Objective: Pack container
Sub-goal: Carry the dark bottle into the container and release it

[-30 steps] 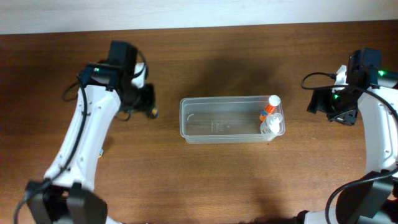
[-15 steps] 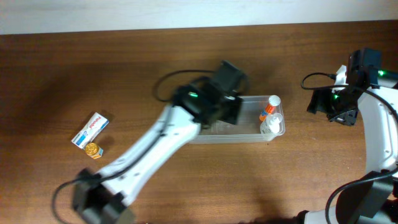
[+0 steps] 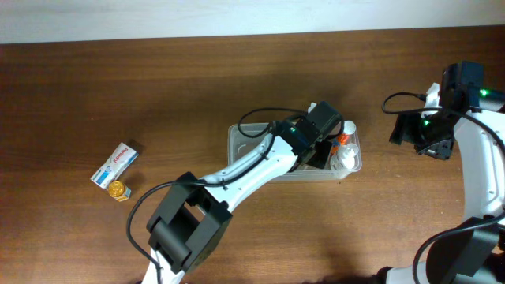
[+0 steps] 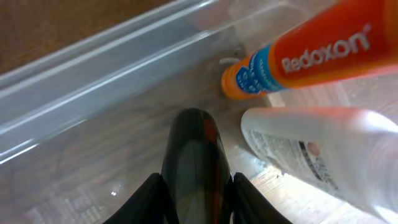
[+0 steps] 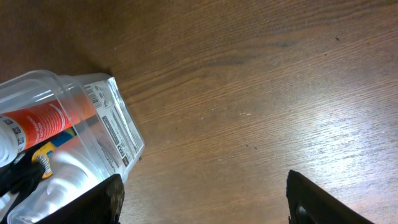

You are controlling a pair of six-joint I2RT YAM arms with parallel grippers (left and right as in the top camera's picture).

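The clear plastic container (image 3: 239, 150) sits mid-table. An orange Redoxon tube (image 3: 340, 141) and a white bottle (image 3: 346, 161) lie at its right end. My left gripper (image 3: 319, 152) reaches into that end. In the left wrist view it is shut on a dark glossy bottle (image 4: 194, 155), held low over the container floor (image 4: 93, 68) beside the orange tube (image 4: 311, 50) and the white bottle (image 4: 323, 149). My right gripper (image 3: 418, 139) is open and empty over bare wood to the container's right. Its wrist view shows the container corner (image 5: 118, 134) past the fingers (image 5: 205, 199).
A white and blue medicine box (image 3: 114, 166) and a small gold item (image 3: 117, 190) lie on the wood at the far left. The table's back edge meets a pale wall along the top.
My left arm has swung from the far left of the table to the container, then to its right end. The medicine box and gold item are now uncovered. The right arm has not moved.
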